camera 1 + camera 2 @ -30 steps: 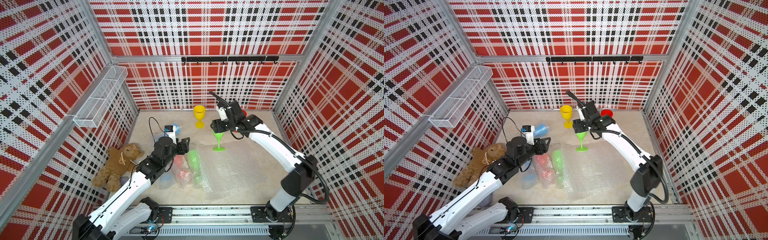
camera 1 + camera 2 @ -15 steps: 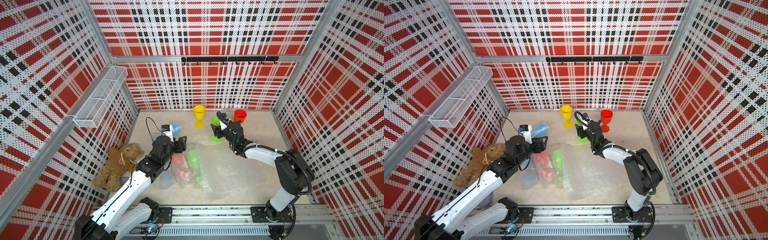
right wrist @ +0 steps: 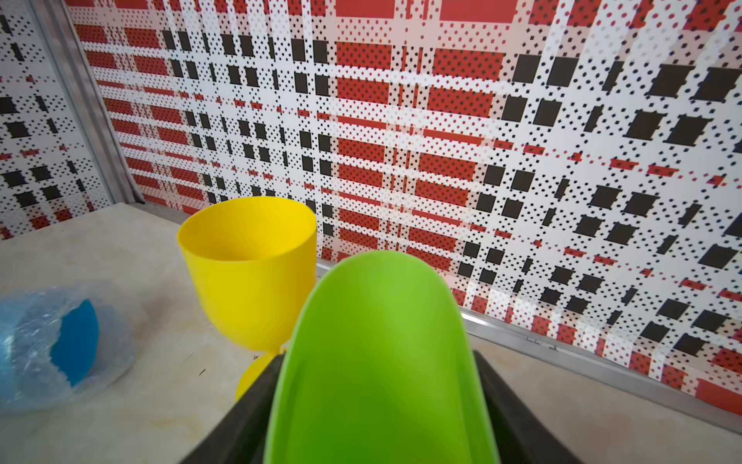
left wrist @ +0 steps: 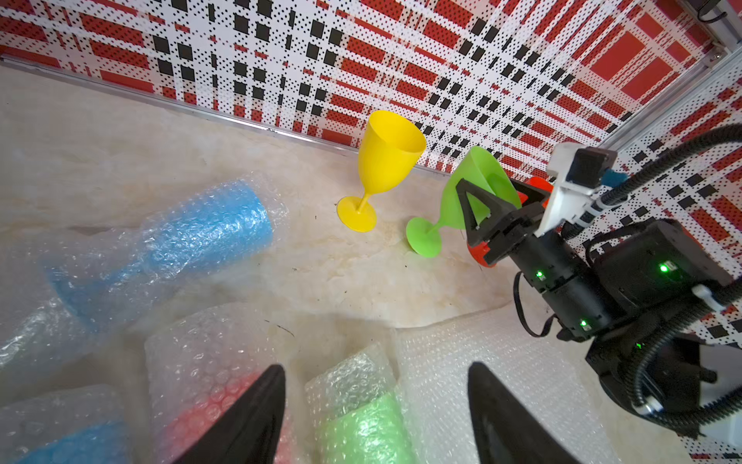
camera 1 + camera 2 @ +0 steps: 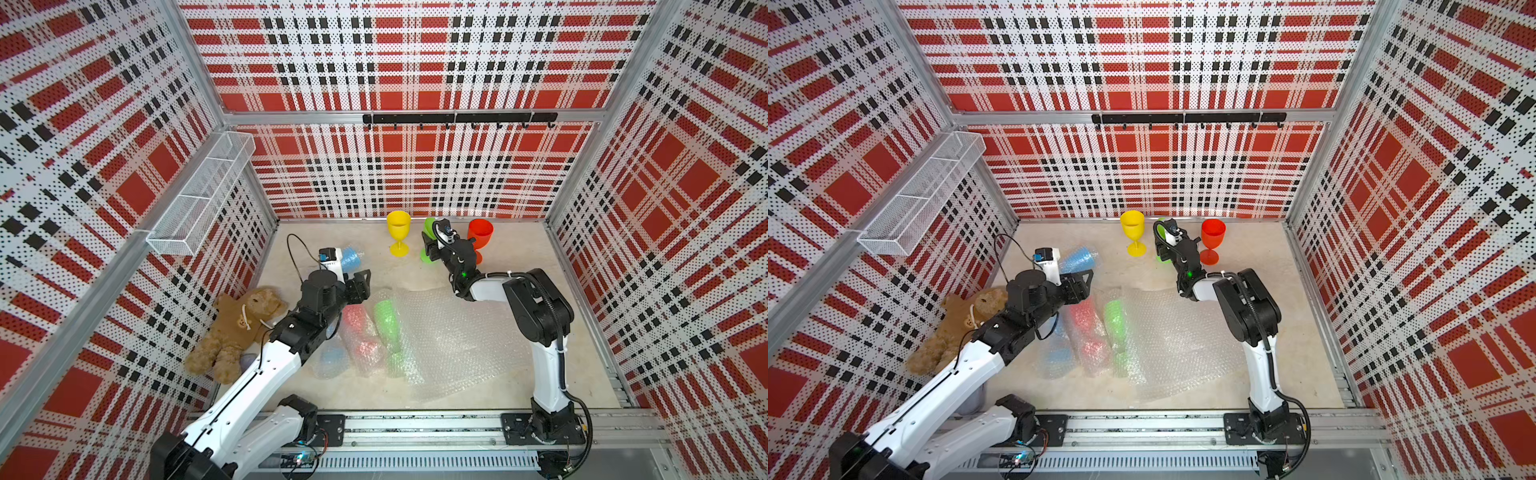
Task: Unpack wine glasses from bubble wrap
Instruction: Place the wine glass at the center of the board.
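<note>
Goblets swaddled in clear bubble wrap lay nearest: blue bundle, red bundle, green bundle, beside one flat loose sheet. Left gripper hung over them, jaws spread, empty. Beyond lay a second blue bundle. At the back wall, right gripper clasped the tilted green goblet between upright yellow goblet and red goblet: four wrapped, three bare.
</note>
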